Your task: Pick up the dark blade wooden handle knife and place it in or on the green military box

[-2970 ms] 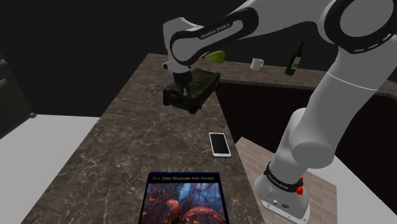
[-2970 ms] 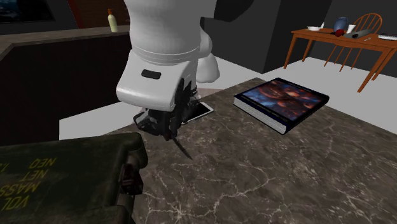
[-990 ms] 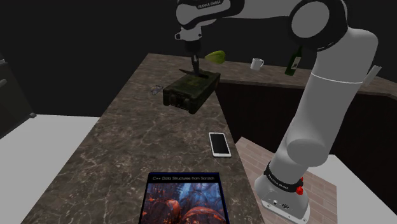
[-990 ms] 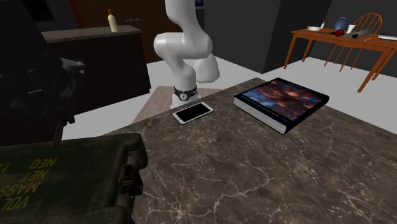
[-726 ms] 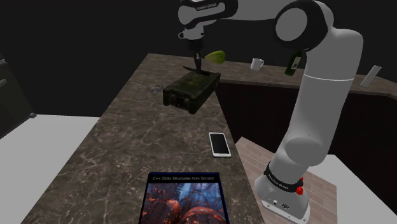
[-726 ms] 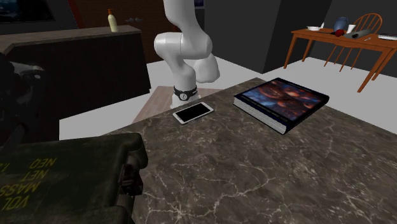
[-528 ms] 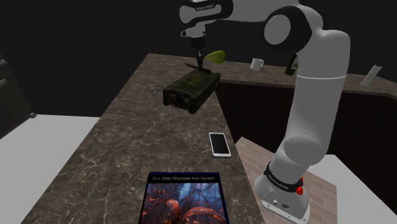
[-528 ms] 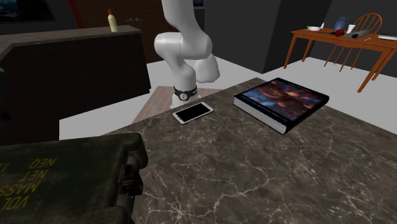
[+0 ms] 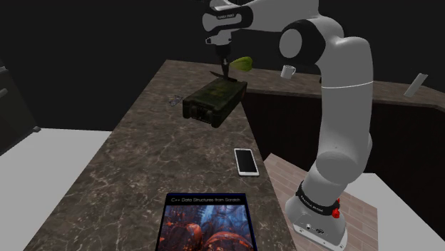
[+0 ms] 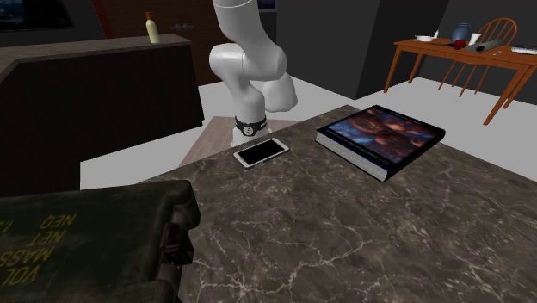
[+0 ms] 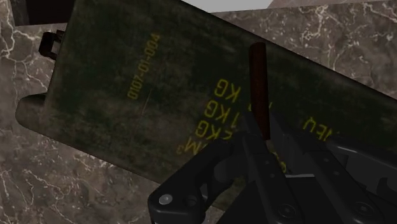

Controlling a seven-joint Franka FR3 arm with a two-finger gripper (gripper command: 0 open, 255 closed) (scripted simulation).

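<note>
pincer [image 9: 224, 66] is squeezing the knife [image 11: 258, 83], its brown handle sticking out in front | knife is hanging just above the green box [image 9: 214, 100] | I am guessing it is light, stiff, sharp: holding near the handle is safest

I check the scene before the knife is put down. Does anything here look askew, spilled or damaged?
Nothing looks spilled or damaged. The dark green box with yellow lettering lies slanted to the edges of the dark veined stone counter. The fingers clasp the brown-handled knife above its lid, as the task needs.
</note>
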